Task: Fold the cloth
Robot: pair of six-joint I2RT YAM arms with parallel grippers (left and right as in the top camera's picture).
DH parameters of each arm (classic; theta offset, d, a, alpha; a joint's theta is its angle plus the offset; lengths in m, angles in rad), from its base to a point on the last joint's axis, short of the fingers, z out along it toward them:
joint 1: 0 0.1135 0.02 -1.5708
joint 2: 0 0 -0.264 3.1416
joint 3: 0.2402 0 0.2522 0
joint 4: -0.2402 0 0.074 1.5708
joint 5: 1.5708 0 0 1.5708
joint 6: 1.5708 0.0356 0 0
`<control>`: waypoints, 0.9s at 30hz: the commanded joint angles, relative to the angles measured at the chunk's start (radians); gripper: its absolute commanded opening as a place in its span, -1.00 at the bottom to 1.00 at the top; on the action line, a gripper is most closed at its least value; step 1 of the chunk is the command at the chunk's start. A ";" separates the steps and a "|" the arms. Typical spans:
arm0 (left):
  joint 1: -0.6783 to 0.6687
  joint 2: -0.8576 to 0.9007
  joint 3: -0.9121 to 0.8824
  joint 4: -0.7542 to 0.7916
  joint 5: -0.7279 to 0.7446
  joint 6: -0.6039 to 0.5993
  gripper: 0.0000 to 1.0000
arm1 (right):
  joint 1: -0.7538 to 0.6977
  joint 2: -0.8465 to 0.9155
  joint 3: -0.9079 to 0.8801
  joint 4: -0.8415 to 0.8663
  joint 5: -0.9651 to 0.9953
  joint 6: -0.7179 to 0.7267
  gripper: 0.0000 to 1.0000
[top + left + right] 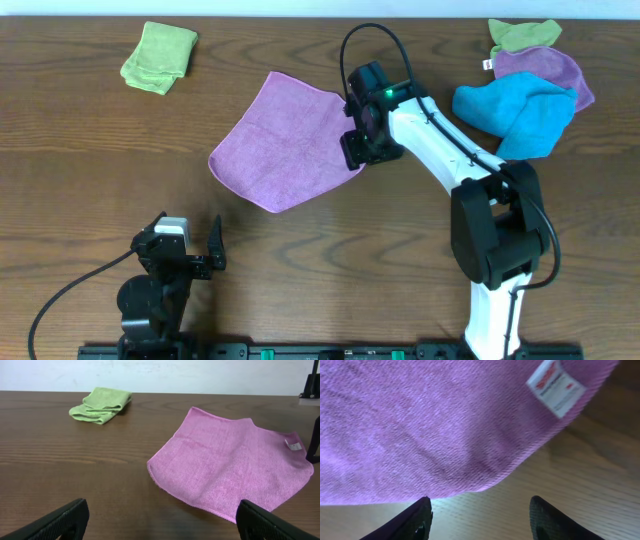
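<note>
The cloth (285, 140) is an orchid-purple square lying spread flat on the wooden table, with its white tag (556, 387) at the right-hand corner. My right gripper (355, 150) hovers at that corner's edge. In the right wrist view the right gripper (482, 520) is open, with only bare wood between its fingers and the cloth's hem just beyond the tips. My left gripper (182, 255) stands near the table's front left, well short of the cloth. It is wide open (165, 525) and empty, with the cloth (235, 467) ahead of it to the right.
A folded green cloth (160, 57) lies at the back left. At the back right is a pile: a bright blue cloth (520, 110), another purple cloth (545, 70) and a green one (523, 35). The right arm's base (495, 240) stands front right.
</note>
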State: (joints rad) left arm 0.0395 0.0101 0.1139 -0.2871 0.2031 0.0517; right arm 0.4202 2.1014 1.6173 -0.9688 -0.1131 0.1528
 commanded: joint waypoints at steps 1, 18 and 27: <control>0.007 -0.006 -0.023 -0.007 -0.003 -0.006 0.90 | -0.002 -0.005 -0.022 0.000 -0.058 0.026 0.28; 0.007 -0.006 -0.023 -0.007 -0.003 -0.006 0.90 | -0.014 -0.005 -0.215 0.254 -0.209 0.103 0.28; 0.007 -0.006 -0.023 -0.007 -0.003 -0.006 0.90 | -0.031 -0.005 -0.200 0.415 -0.254 0.162 -0.08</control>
State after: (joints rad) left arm 0.0395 0.0101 0.1139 -0.2871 0.2031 0.0517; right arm 0.4168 2.0899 1.4105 -0.5774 -0.3233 0.2813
